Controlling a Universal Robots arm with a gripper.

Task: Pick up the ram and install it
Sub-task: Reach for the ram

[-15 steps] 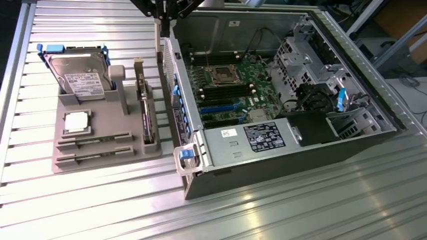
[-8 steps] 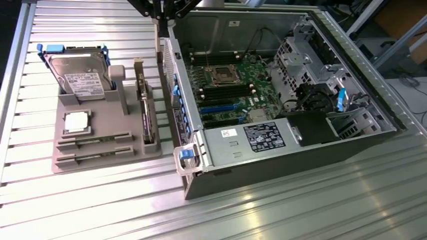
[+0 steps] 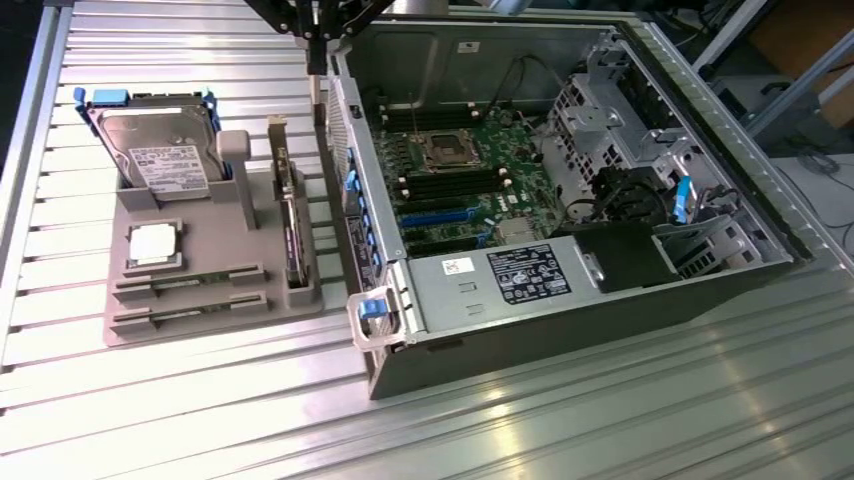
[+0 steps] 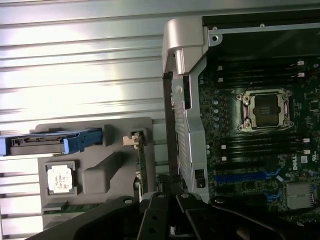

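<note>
Exterior view: high, oblique, over the whole tabletop (image 3: 534, 430). Wrist view: straight down, closer. Both share the parts tray (image 3: 267, 250) and open case (image 3: 561, 335).

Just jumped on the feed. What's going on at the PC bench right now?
The arm's gripper hangs shut above the left wall of the open computer case, holding nothing that I can see. The ram sits untouched in its slot on the grey tray, just below the processor chip. The memory slots on the motherboard look empty, so the pick-up has not happened yet.
</note>
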